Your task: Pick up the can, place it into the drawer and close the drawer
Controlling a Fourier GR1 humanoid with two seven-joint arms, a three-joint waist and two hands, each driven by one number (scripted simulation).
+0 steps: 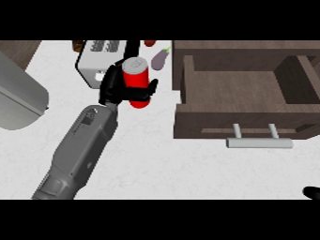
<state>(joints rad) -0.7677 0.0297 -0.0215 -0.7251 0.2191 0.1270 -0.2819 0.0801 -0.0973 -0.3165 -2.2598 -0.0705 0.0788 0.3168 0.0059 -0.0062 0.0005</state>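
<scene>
— At the near right corner, what is that dark shape?

— That is the right hand [319, 192], only partly in view at the lower edge. I cannot tell how it is set, and it has no part in the work at this moment.

— And the arm coming up from the lower left?

— The left forearm [79, 154] runs up over the white counter [190, 164] to the left hand [124, 91], whose black fingers [148, 89] are curled round the can [135, 77]. The can is red with a pale top, and it sits in that grasp to the left of the drawer [245, 89], not yet over it.

— So the pick-up is done?

— I judge so; the carry seems to be the step in hand. The drawer stands open, its wooden box bare inside, the handle [259, 142] on its near face.

— What does the next move call for?

— Moving the can rightward past the drawer's left wall, lowering it in, letting go, then pushing the front shut.

— Anything farther back?

— A white appliance [96, 61] behind the hand and an aubergine [161, 58] beside it.
</scene>
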